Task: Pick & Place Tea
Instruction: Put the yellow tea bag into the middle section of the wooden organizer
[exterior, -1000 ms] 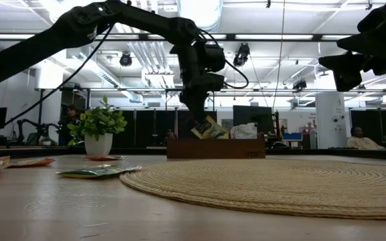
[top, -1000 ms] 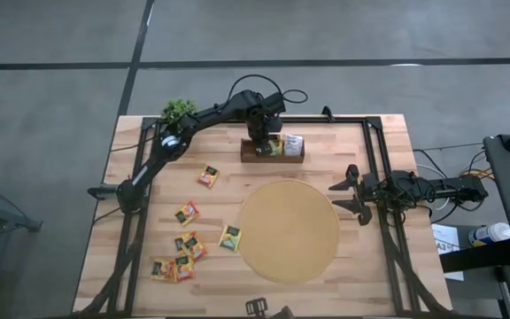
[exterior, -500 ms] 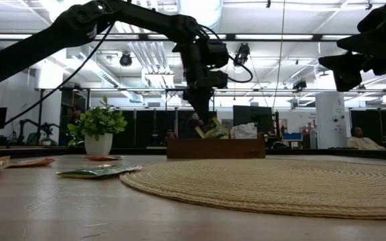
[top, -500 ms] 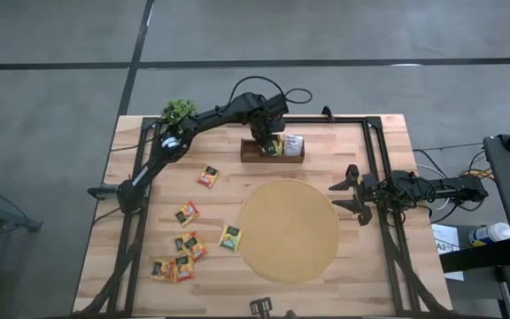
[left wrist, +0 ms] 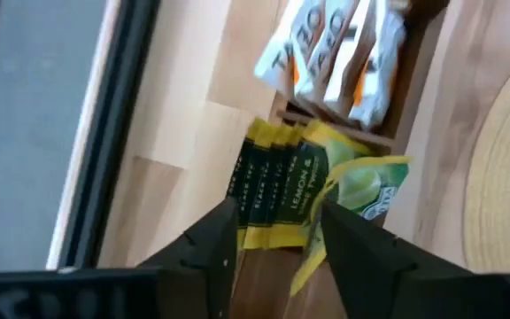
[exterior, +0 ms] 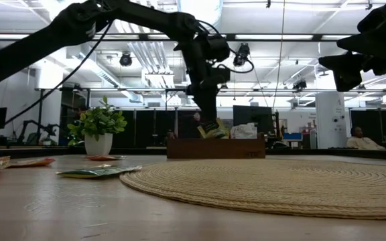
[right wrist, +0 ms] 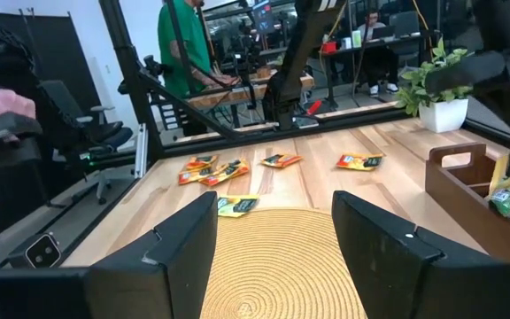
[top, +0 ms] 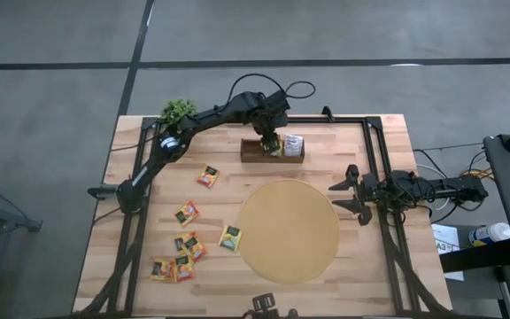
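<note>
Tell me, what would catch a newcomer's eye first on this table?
Probably the long left arm reaching across to the wooden tray at the table's far edge, its left gripper open just above the yellow-green tea packets standing in it. Next, the big round woven mat in the middle, with loose tea packets scattered on the wood to its left. The right gripper waits, open, at the right edge.

Robotics lab: exposed ceiling ducts (exterior: 146, 57), monitors (exterior: 250, 115), office chairs (right wrist: 96, 133), other workbenches (right wrist: 237, 89).
</note>
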